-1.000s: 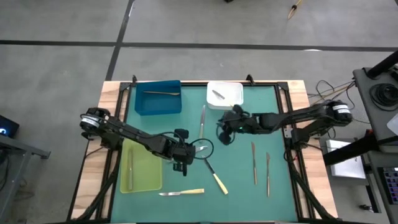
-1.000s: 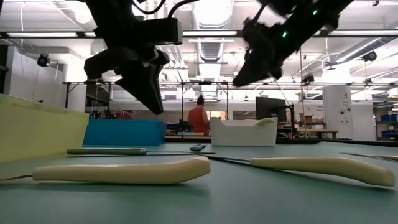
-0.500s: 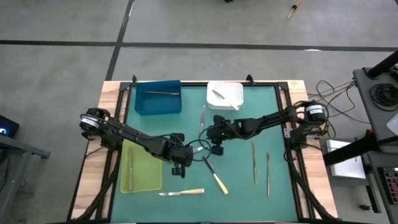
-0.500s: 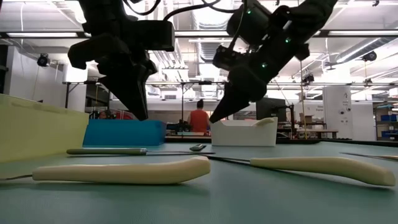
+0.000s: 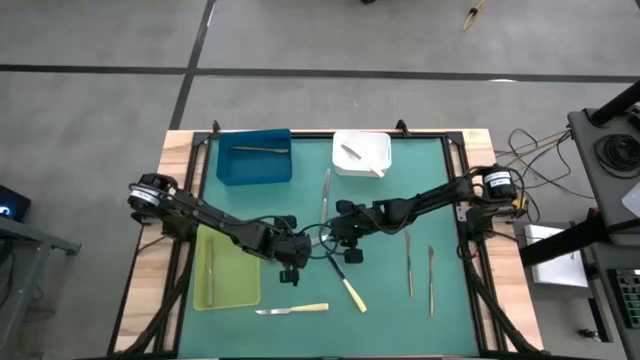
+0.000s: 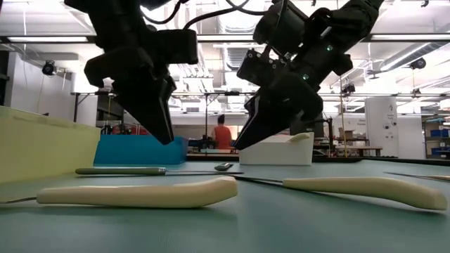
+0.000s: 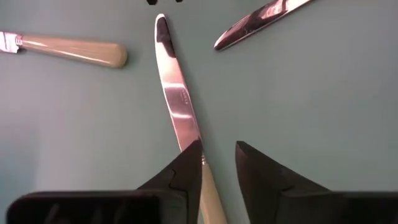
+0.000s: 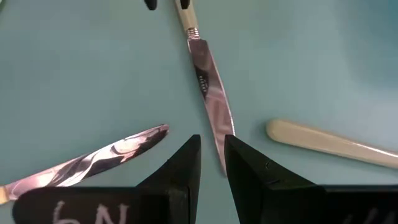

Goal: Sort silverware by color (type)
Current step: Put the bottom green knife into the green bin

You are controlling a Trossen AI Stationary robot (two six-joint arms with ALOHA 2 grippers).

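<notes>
Lowered, left pincer (image 7: 217, 168) straddles the knife (image 7: 177, 99).

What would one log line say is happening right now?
left hand: open over knife | right hand: narrow gap above same knife's blade | knife: flat on mat

Glossy metal knife blade (image 7: 177, 102) (mirror-bright), matt green mat (image 7: 323, 93)

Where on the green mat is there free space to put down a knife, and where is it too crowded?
Bare mat lies between the blue tray and the left arm, and along the near edge right of the yellow-handled knife. The centre is crowded: the left gripper and right gripper hover over another yellow-handled knife. Two grey knives occupy the right side.
</notes>
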